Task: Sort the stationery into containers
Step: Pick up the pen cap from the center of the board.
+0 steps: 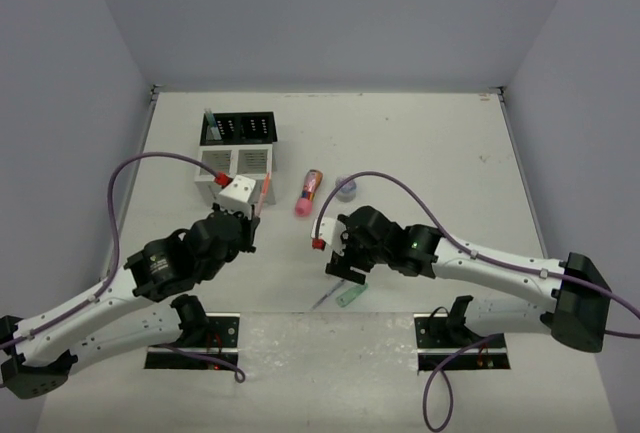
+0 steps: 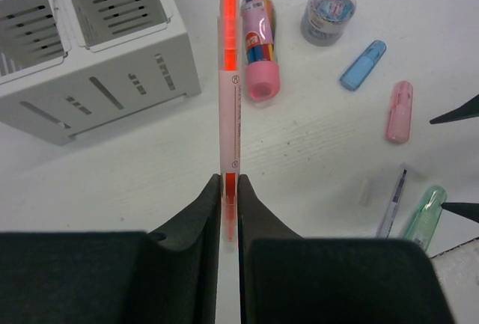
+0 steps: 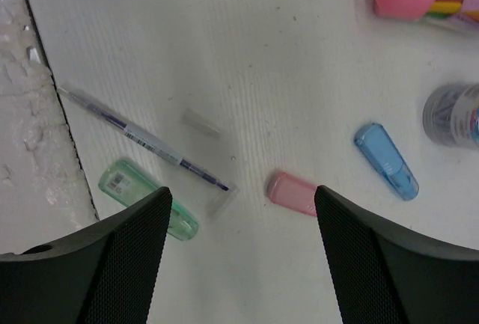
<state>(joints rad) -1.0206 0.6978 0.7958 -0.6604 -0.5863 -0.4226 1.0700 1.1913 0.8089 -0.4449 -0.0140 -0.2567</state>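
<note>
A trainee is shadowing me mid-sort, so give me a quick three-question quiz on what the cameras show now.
1. True or false: the left gripper is shut on the orange pen.
2. Which lies nearest the round roll? A green capsule, B blue capsule, C clear pen.
3. Fill in: the right gripper is ____.
Key: 1 true; 2 B; 3 open.

Bright, even, diffuse light. Shadows on the white worktop [image 1: 420,143] are faint and soft-edged, with no harsh glare. The left gripper [image 2: 230,189], at frame bottom, looks slightly out of focus.
</note>
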